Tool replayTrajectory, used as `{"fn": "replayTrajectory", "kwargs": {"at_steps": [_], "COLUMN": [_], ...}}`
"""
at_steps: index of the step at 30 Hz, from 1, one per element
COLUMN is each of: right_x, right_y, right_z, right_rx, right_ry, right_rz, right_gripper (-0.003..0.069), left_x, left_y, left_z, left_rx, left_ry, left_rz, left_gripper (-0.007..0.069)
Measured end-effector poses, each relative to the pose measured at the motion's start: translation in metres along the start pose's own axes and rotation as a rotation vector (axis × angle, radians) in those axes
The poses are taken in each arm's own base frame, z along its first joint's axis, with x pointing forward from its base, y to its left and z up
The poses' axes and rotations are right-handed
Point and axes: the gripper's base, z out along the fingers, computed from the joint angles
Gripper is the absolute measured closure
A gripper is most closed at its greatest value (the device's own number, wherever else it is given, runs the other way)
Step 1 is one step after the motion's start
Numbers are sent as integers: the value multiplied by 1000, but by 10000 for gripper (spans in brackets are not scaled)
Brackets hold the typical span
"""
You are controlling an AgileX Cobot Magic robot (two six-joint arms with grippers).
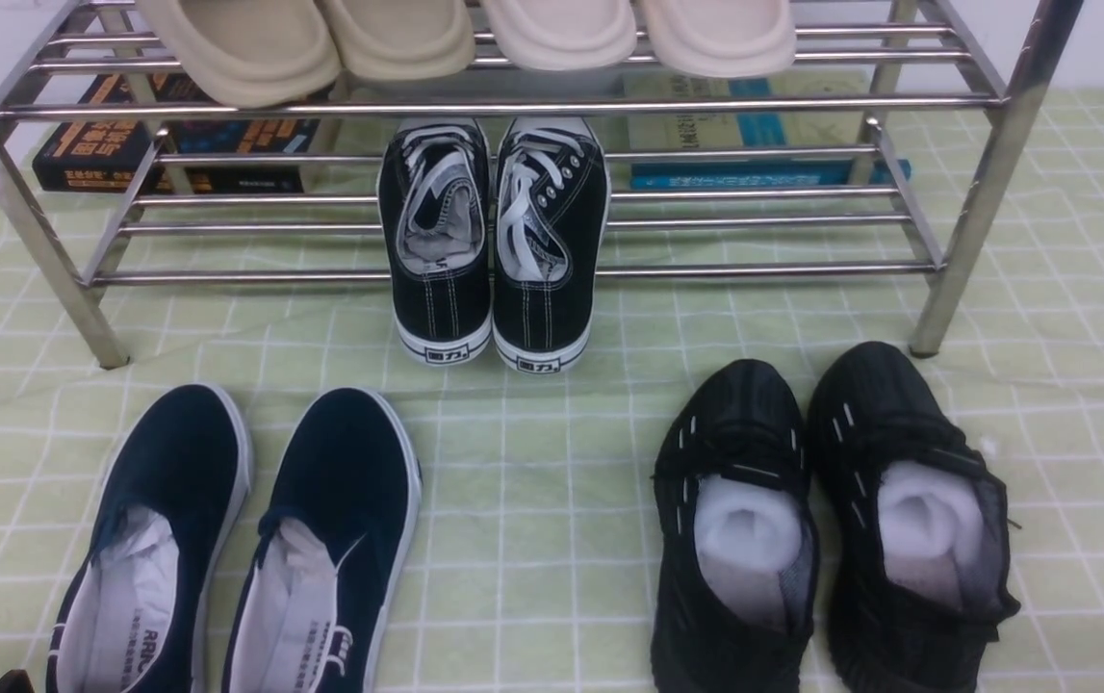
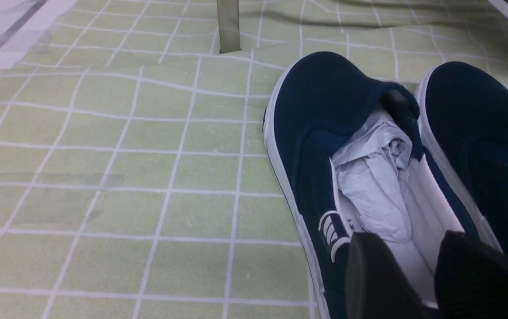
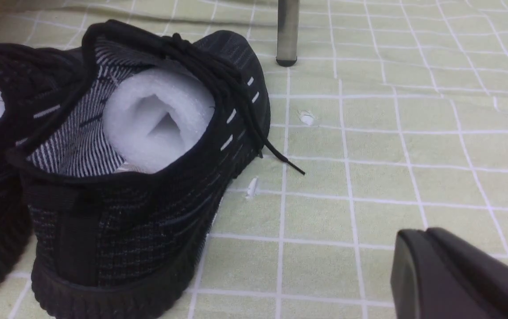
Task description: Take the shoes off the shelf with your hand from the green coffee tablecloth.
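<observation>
From the front camera I see the black mesh sneakers (image 1: pixel 831 520) sitting side by side on the green checked cloth (image 1: pixel 532 539) at the right, toes pointing toward the metal shoe rack (image 1: pixel 513 106), both off the rack and just in front of its right leg. White stuffing shows in each opening. On the left of the cloth lies a pair of navy slip-ons (image 1: pixel 234 549) with white soles, also off the rack. A pair of black canvas lace-ups (image 1: pixel 494 241) leans on the rack's lower tier, heels jutting out above the cloth. Beige slippers (image 1: pixel 465 38) line the upper tier, and books (image 1: pixel 166 144) lie on the cloth behind the rack. On my left wrist camera the left tool (image 2: pixel 417 274) hangs over the heel end of the nearer slip-on, its two dark fingers spread apart with the shoe's white lining visible between them; it is released and grips nothing. On my right wrist camera only one dark finger of the right tool (image 3: pixel 457 274) shows at the corner, low over bare cloth, beside and apart from the nearer sneaker's heel. Its jaws are drawn together, clenched on nothing. A loose lace end trails from that sneaker onto the cloth, and small white scraps (image 3: pixel 252 187) lie near it.
</observation>
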Motion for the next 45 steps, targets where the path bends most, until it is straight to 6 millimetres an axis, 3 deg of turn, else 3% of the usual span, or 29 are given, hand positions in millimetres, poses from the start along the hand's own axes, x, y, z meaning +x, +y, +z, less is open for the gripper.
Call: {"fn": "replayTrajectory", "kwargs": {"at_steps": [45], "right_x": [0], "right_y": [0], "right_z": [0], "right_rx": [-1], "right_ry": [0], "right_rz": [3], "right_gripper": [596], "left_x": [0], "left_y": [1], "left_z": [0], "left_rx": [-6], "left_ry": [-1], "left_rz": [15], "left_gripper": [383]}}
